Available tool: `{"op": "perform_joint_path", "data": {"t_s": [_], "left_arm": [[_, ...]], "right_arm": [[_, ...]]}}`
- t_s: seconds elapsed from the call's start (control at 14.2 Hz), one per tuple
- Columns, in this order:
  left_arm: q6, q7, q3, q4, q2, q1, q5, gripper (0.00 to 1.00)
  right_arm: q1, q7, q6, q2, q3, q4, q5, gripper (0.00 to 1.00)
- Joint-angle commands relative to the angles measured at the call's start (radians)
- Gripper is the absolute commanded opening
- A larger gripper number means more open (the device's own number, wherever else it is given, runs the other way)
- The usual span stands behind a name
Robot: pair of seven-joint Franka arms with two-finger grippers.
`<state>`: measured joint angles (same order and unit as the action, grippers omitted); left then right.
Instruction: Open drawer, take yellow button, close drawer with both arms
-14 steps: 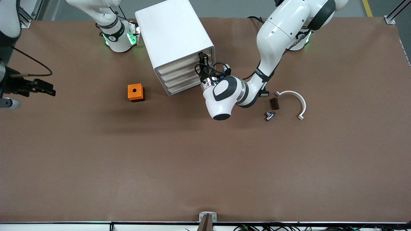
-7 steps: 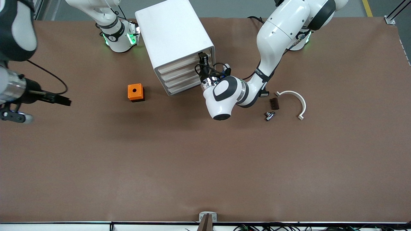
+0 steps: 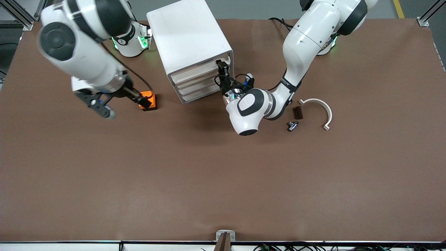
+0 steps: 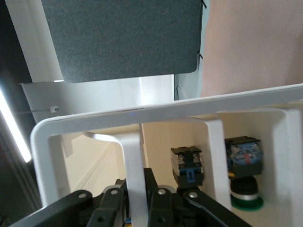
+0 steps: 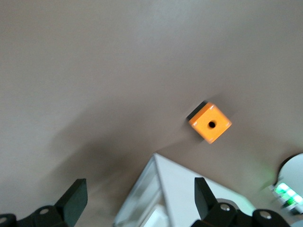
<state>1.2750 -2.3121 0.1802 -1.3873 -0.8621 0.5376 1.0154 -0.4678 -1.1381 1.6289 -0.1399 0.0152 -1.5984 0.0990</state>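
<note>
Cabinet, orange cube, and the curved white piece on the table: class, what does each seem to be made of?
Cabinet: probably moulded plastic, smooth matte white, rounded corners.
Orange cube: likely plastic, even matte colour, clean round hole.
Curved white piece: apparently plastic, a thin smooth arc; the material is not certain.

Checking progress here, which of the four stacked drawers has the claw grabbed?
The top drawer. The left claw is shut on its handle; the three drawers below it are untouched.
</note>
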Motion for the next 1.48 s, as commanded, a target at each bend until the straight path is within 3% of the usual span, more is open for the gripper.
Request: {"op": "perform_joint_path", "data": {"t_s": [0.0,0.28,0.92,1.27,1.34,1.41], "left_arm": [[-0.008,0.008,0.002,0.014,-0.015,-0.056,0.032,0.11],[-0.005,0.011,-0.007,0.016,-0.015,-0.103,0.04,0.12],[-0.002,0.011,-0.007,0.022,-0.026,-0.203,0.04,0.15],[-0.003,0.007,-0.008,0.028,-0.023,-0.223,0.038,0.17],[-0.003,0.008,-0.008,0.028,-0.023,-0.225,0.038,0.2],[-0.003,0.01,-0.01,0.028,-0.021,-0.226,0.038,0.33]], "right_arm": [[-0.109,-0.193,0.029,0.01,0.014,-0.015,0.002,1.0],[-0.239,-0.406,0.089,0.002,0.014,-0.015,-0.021,1.0],[-0.416,-0.592,0.115,-0.026,0.014,-0.017,-0.064,1.0],[-0.44,-0.643,0.224,-0.092,0.014,-0.018,-0.062,1.0],[-0.439,-0.655,0.247,-0.107,0.014,-0.017,-0.064,1.0],[-0.431,-0.655,0.265,-0.118,0.016,-0.017,-0.064,1.0]]}}
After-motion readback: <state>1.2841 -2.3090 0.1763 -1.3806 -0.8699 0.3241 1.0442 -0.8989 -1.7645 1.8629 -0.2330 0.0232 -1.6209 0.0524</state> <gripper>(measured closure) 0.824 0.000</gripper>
